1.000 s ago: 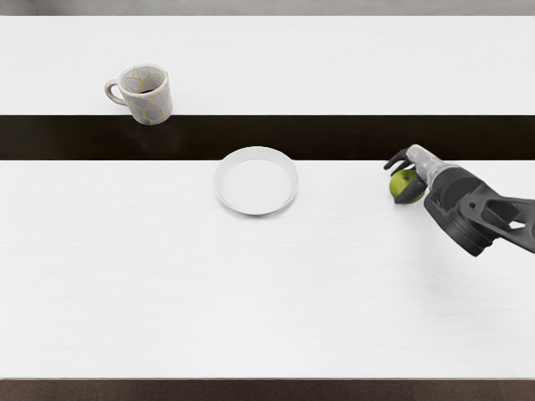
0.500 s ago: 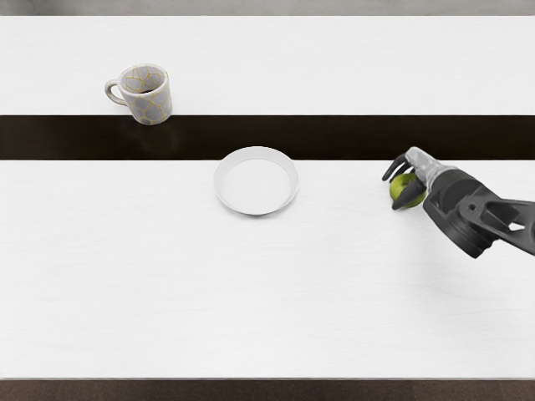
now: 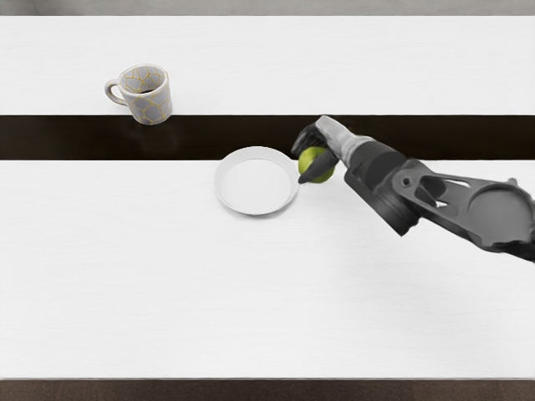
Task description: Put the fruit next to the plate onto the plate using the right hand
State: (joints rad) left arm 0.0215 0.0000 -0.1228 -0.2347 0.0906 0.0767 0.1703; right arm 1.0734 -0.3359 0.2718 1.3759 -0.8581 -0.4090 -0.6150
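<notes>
Green fruit gripped in right robot hand beside plate.

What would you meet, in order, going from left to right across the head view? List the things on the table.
mug → plate → green fruit, which is gripped in the right hand just past the plate's right rim. The hand overlaps the fruit, so it has no separate place in the order.

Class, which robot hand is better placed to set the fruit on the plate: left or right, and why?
Right: the right robot hand holds the green fruit beside the plate; no left arm shows.
</notes>
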